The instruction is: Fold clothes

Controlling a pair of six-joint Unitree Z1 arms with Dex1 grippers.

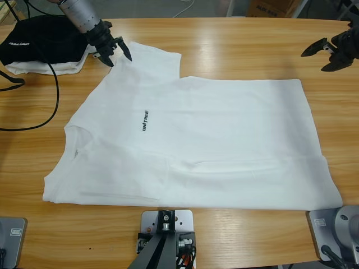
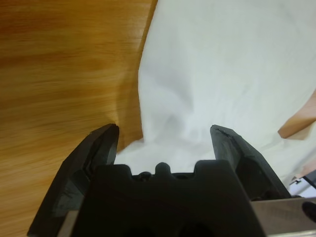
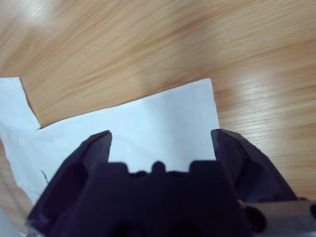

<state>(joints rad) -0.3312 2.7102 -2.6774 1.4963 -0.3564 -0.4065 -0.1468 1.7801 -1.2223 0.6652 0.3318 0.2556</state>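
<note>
The T-shirt [image 1: 224, 140] is soft matt white cloth, lightly creased; the table [image 1: 235, 47] is glossy varnished wood with visible grain; at eleven o'clock, the left gripper [image 1: 115, 53] looks matt black plastic

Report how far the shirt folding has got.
Done: the white T-shirt lies on the table, its near side apparently folded in. In hand: the left gripper, open, sits at the far sleeve; the right gripper, open, hovers off the cloth. Left: remaining folds.

The T-shirt [image 1: 213, 145] lies spread across the table's [image 1: 235, 45] middle; a pile of garments [image 1: 39, 50] sits at its far left corner.
</note>
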